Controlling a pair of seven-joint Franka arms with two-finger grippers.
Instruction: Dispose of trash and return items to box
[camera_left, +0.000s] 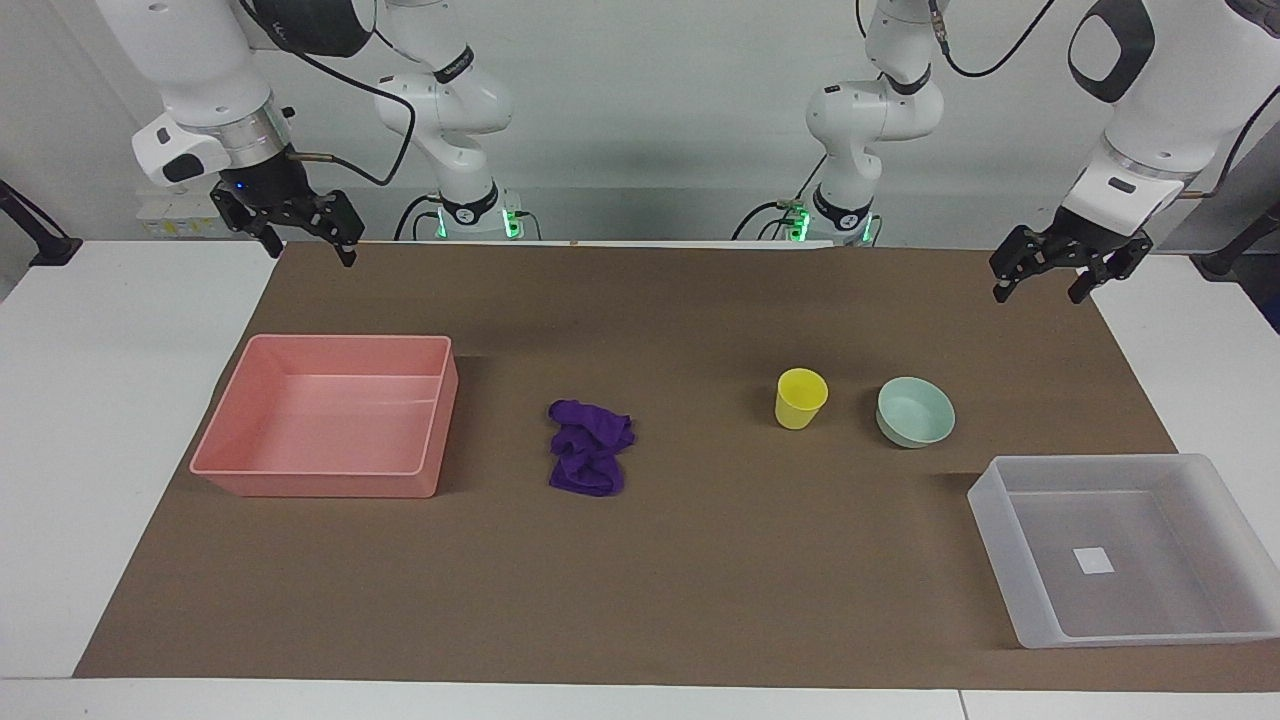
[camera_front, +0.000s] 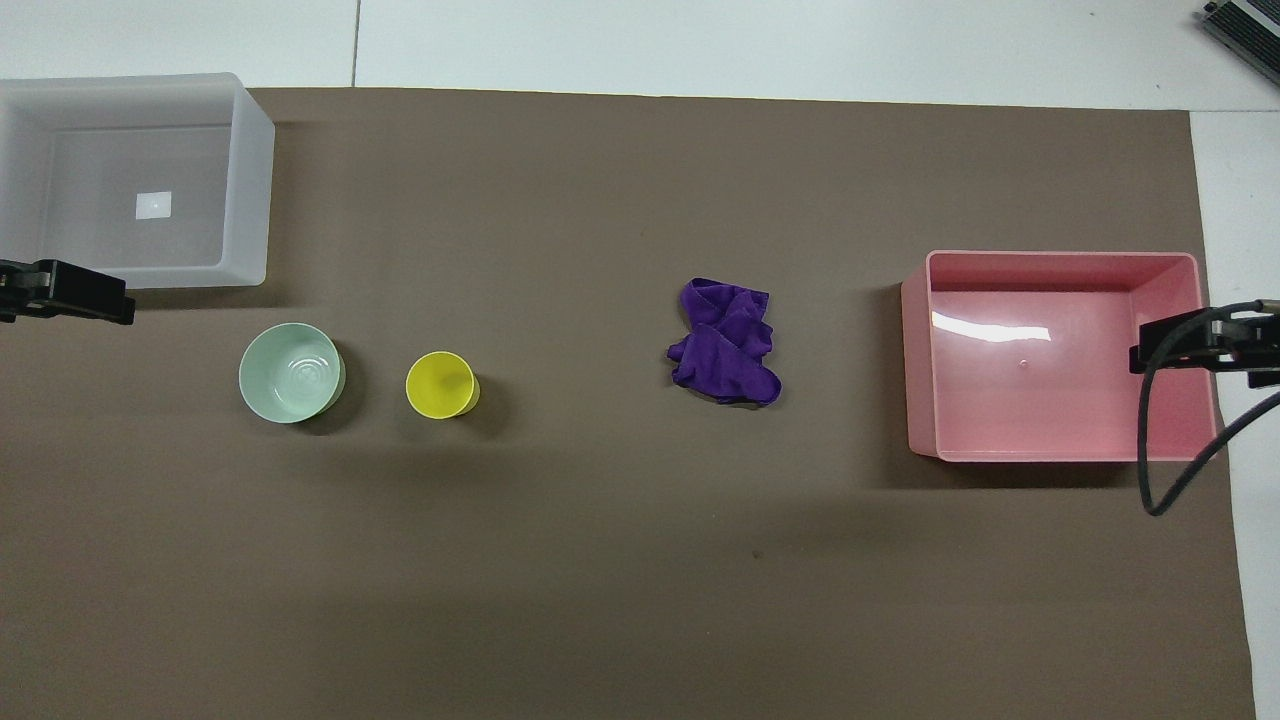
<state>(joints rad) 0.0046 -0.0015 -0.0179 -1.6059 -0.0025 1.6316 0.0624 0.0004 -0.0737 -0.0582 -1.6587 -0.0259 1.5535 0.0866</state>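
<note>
Claws: left claw (camera_left: 1045, 278) and right claw (camera_left: 300, 232) are hanging open, empty, raised, waiting.
Rag (camera_left: 590, 446): lying beside pink bin (camera_left: 325, 485).
Cup (camera_left: 801, 398), bowl (camera_left: 915, 411): sitting past rag, near clear box (camera_left: 1010, 560), awaiting return.

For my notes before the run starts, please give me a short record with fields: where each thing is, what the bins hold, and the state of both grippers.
rag: on the mat, between pink bin and cup
cup: upright, beside the bowl, apart from it
bowl: upright, nearer to the robots than the clear bin
clear bin: left arm's end, nothing inside but a white sticker
pink bin: right arm's end, holds nothing
left gripper: raised, fingers open, holds nothing
right gripper: raised, fingers open, holds nothing
task progress: nothing moved into a bin yet
</note>
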